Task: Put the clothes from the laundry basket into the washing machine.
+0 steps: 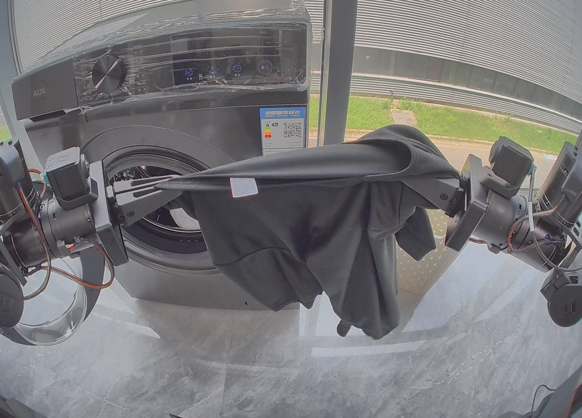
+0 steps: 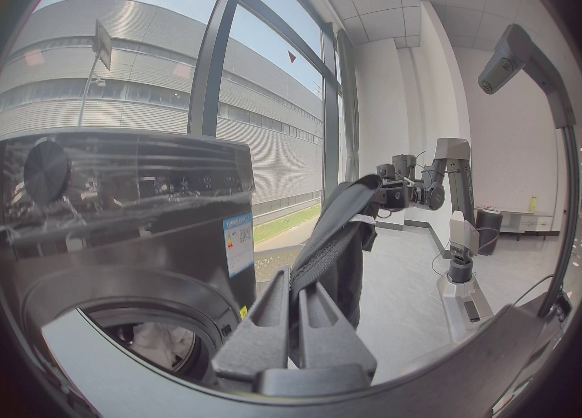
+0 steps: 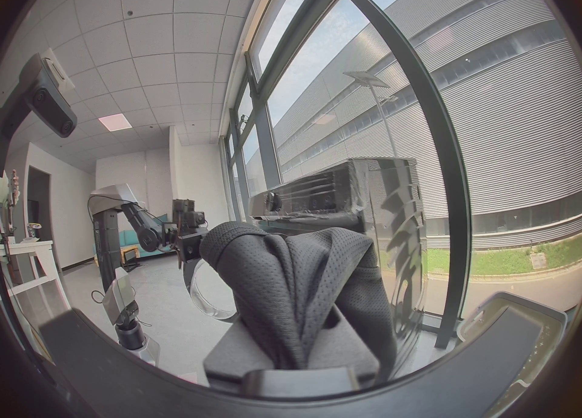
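The dark grey front-loading washing machine (image 1: 182, 80) stood with its glass door (image 1: 51, 310) open, a pale cloth (image 2: 159, 340) in its drum (image 1: 159, 220); the black mesh T-shirt (image 1: 315, 225) hung stretched before it; the left tool (image 1: 159, 190) and right tool (image 1: 431, 190) each clamped one end, arms level.

Dark grey arms (image 1: 33, 236) carry boxy cameras (image 1: 68, 175) and orange cables (image 1: 85, 285).

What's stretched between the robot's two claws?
A dark shirt, clamped by the left gripper at one end and the right gripper at the other, hanging before the washing machine; the head view shows it.
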`<state>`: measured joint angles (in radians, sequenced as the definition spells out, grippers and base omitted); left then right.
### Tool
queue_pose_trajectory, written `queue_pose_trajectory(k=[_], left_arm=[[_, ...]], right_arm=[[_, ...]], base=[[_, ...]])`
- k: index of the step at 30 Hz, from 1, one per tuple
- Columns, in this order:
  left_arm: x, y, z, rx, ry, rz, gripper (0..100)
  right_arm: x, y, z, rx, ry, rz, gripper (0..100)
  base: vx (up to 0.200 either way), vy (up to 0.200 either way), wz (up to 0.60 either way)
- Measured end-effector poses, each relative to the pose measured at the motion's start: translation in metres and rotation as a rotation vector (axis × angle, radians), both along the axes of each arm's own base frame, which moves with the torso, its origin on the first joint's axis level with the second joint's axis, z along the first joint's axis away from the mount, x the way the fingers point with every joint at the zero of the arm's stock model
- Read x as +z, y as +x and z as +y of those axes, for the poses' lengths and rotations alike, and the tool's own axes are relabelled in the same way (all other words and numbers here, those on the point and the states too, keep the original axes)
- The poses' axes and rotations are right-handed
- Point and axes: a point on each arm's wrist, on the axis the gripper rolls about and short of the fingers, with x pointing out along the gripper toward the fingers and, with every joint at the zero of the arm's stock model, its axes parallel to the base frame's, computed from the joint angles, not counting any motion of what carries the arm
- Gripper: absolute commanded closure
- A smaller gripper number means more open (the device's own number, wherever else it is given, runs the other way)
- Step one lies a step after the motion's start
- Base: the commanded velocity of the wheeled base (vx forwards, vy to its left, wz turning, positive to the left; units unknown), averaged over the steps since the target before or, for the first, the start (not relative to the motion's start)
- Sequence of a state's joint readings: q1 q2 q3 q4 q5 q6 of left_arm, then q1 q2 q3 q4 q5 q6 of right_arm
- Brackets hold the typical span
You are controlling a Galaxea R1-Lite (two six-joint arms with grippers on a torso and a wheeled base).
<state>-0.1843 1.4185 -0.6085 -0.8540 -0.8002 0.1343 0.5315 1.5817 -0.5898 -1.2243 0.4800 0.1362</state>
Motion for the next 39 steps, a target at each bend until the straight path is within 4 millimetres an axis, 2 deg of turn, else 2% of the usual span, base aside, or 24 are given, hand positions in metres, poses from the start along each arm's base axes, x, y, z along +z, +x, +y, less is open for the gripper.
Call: queue_pose_trajectory(k=[5,14,16,19,23,27,31,35,39], left_arm=[[0.013,-0.001,0.001,0.010,-0.011,-0.050,100],[0.049,0.000,0.001,0.035,-0.038,-0.175,100],[0.056,0.000,0.001,0.038,-0.044,-0.199,100],[0.057,-0.001,0.000,0.037,-0.044,-0.200,100],[0.039,-0.004,-0.004,0.017,-0.033,-0.140,100],[0.006,-0.015,-0.017,-0.053,-0.006,-0.028,100],[-0.033,-0.035,-0.034,-0.163,0.056,0.075,100],[-0.064,-0.051,-0.043,-0.247,0.138,0.118,100],[-0.079,-0.055,-0.048,-0.290,0.178,0.145,100]], right_arm=[[-0.012,-0.001,-0.009,-0.031,-0.022,0.040,100],[-0.044,-0.025,-0.023,-0.031,-0.087,0.151,100],[-0.046,-0.029,-0.025,-0.026,-0.092,0.158,100],[-0.043,-0.031,-0.024,-0.019,-0.087,0.146,100],[-0.040,-0.032,-0.024,-0.013,-0.080,0.135,100],[-0.038,-0.033,-0.022,-0.001,-0.075,0.130,100],[-0.034,-0.034,-0.017,0.025,-0.055,0.135,100],[-0.020,-0.035,-0.006,0.080,0.004,0.146,100],[-0.004,-0.034,0.003,0.118,0.051,0.121,100]], base=[[0.000,0.000,0.00],[0.000,0.000,0.00],[0.000,0.000,0.00],[0.000,0.000,0.00],[0.000,0.000,0.00],[0.000,0.000,0.00],[0.000,0.000,0.00],[0.000,0.000,0.00],[0.000,0.000,0.00]])
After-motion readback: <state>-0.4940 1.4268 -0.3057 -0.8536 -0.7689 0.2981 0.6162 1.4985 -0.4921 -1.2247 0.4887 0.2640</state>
